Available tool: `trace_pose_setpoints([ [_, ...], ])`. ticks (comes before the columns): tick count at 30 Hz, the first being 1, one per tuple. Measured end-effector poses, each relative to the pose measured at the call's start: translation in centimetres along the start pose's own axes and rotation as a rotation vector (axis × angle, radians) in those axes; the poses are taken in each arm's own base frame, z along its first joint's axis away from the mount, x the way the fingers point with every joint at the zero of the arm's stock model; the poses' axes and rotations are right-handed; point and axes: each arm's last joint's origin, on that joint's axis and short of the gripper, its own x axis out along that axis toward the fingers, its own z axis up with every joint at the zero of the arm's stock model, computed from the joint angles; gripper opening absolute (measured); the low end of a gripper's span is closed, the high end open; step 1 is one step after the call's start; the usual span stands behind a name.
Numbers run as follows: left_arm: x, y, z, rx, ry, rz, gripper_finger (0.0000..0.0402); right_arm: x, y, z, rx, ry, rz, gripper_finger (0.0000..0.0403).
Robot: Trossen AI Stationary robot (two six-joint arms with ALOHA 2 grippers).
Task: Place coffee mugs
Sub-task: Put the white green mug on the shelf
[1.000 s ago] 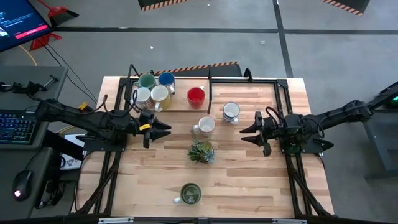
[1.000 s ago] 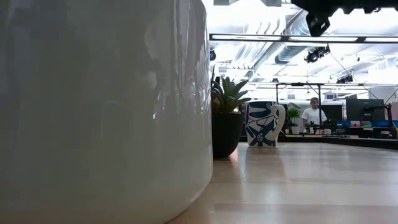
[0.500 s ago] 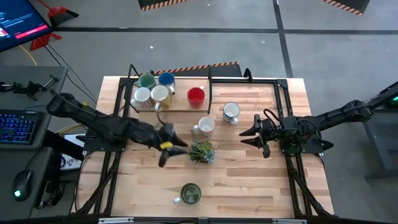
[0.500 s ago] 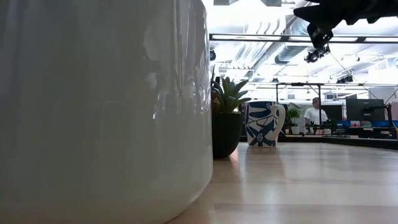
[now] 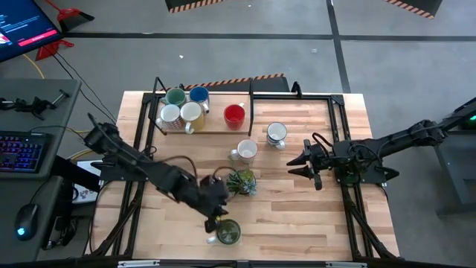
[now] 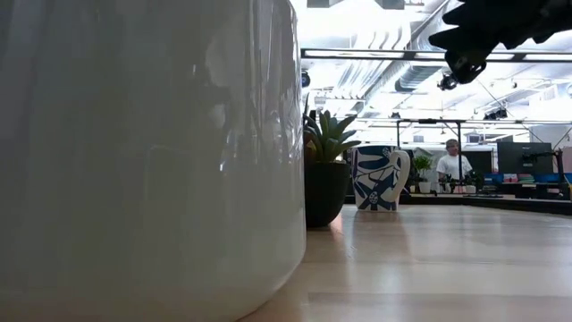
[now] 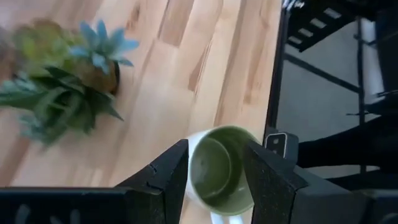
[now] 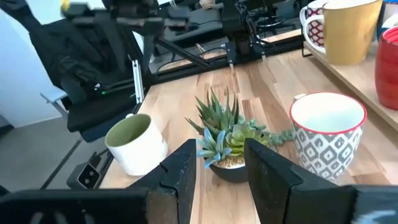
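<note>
My left gripper (image 5: 218,220) is out near the front edge of the table (image 5: 312,216), fingers spread apart with nothing in them, hovering right over the olive green mug (image 5: 227,232). That mug sits upright close to the front edge, and from my left wrist its rim shows between my fingers (image 7: 165,180). The little spiky plant (image 5: 241,182) is mid-table, just behind it. My right gripper (image 5: 304,165) waits over the right half of the table, open and empty too. The rest of the mugs sit toward the back: a red mug (image 5: 233,115), two white mugs standing on their own, plus a cluster in the back left corner.
</note>
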Motion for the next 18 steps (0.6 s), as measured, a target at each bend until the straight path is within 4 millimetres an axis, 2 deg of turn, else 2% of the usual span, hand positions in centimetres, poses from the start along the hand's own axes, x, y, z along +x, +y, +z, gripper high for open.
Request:
trace_pose_setpoints([
  [9, 4.9, -1.4, -1.7, -0.084, 0.144, 0.128, 0.0142, 0.0, -0.1, -0.2, -0.004, 0.024, -0.007, 0.0116],
  [14, 6.5, -1.5, -3.2, -0.111, 0.228, 0.222, 0.0142, 0.0, -0.1, -0.4, -0.004, 0.052, 0.011, 0.0116],
  [18, 7.7, -1.6, -4.0, -0.127, 0.279, 0.229, 0.0142, 0.0, -0.1, -0.6, -0.004, 0.066, 0.016, 0.0116],
])
